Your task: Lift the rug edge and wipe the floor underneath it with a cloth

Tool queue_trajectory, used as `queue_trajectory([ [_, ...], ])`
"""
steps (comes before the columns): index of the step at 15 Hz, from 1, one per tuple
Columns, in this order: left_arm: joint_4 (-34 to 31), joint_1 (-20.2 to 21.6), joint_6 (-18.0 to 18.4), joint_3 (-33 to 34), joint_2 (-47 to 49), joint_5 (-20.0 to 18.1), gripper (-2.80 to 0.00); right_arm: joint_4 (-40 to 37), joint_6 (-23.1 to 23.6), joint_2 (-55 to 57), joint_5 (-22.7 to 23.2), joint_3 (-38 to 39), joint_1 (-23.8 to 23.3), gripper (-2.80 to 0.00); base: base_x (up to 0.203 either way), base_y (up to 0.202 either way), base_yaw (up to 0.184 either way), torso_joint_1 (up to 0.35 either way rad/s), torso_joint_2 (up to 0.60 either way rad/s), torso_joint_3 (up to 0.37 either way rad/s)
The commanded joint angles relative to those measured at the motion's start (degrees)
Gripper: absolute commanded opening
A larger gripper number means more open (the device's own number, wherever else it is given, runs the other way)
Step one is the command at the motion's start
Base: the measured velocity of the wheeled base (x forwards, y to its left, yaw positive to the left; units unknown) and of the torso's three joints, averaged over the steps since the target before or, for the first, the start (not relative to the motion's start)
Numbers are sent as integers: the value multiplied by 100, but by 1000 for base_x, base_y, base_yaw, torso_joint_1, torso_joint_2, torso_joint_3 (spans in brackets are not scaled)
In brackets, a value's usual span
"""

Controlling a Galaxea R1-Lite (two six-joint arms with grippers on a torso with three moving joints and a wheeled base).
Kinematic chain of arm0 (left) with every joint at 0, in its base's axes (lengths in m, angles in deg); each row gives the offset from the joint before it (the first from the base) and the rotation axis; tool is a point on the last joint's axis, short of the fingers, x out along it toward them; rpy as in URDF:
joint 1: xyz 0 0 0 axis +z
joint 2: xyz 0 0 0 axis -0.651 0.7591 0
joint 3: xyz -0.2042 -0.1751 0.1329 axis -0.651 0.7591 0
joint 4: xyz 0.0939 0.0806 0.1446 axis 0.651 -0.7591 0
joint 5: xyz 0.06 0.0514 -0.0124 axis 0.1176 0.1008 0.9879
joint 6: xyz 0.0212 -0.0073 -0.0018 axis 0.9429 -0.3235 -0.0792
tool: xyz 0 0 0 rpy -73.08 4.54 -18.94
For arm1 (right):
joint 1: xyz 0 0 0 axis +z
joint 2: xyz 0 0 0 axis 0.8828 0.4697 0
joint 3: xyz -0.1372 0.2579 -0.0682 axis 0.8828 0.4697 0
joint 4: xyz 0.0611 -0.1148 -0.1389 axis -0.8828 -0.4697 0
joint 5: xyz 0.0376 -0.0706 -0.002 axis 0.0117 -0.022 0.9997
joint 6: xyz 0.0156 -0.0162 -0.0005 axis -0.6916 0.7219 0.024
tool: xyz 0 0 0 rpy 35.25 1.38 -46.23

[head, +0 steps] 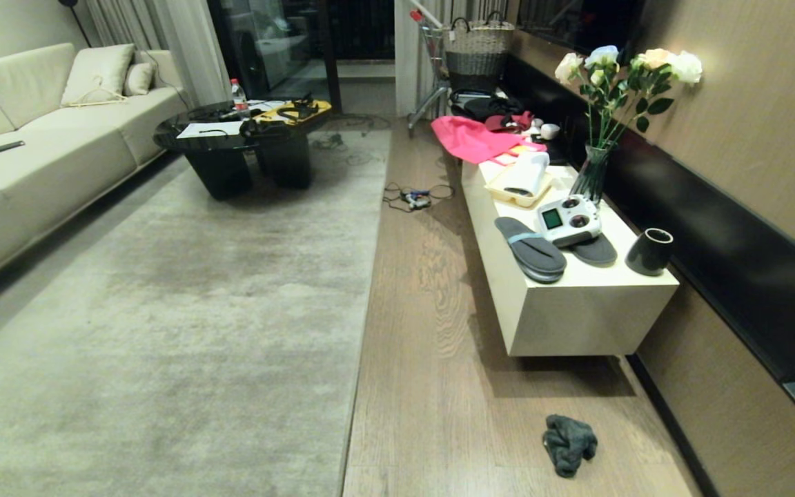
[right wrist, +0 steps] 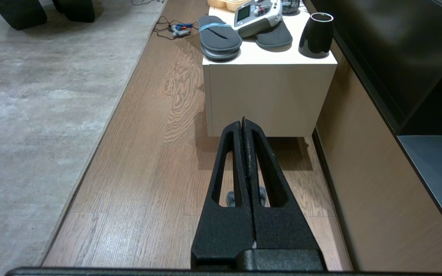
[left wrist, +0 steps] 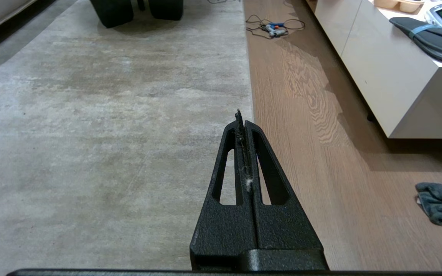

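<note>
The rug edge (head: 368,297) runs straight away from me, with pale grey-beige rug on its left and wood-grain floor (head: 425,345) on its right. The dark teal-grey cloth (head: 568,444) lies crumpled on the floor near the low cabinet's front corner. No arm shows in the head view. My left gripper (left wrist: 241,119) is shut and empty, hanging over the rug edge (left wrist: 248,69), with the cloth (left wrist: 439,201) far off to its side. My right gripper (right wrist: 243,122) is shut and empty above the floor (right wrist: 148,172); bits of the cloth (right wrist: 230,198) show through its finger slots.
A low white cabinet (head: 577,317) along the right wall carries grey slippers (head: 530,248), a controller (head: 568,221), a black cup (head: 649,252) and a flower vase (head: 594,172). Cables (head: 415,198) lie on the floor. A black coffee table (head: 246,138) stands on the rug's far end, with a sofa (head: 25,159) on the left.
</note>
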Motion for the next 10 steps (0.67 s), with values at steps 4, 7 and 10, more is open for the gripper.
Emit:
queue_trajectory([
  [4, 0, -1, -3, 0, 0, 0, -280, 3, 3, 7, 0, 0, 1, -280, 0, 0, 0, 0, 0, 0],
  [7, 0, -1, -3, 0, 0, 0, -280, 3, 3, 7, 2, 0, 1, -280, 0, 0, 0, 0, 0, 0],
  [10, 0, -1, -3, 0, 0, 0, -280, 3, 12, 7, 0, 0, 1, -280, 0, 0, 0, 0, 0, 0],
])
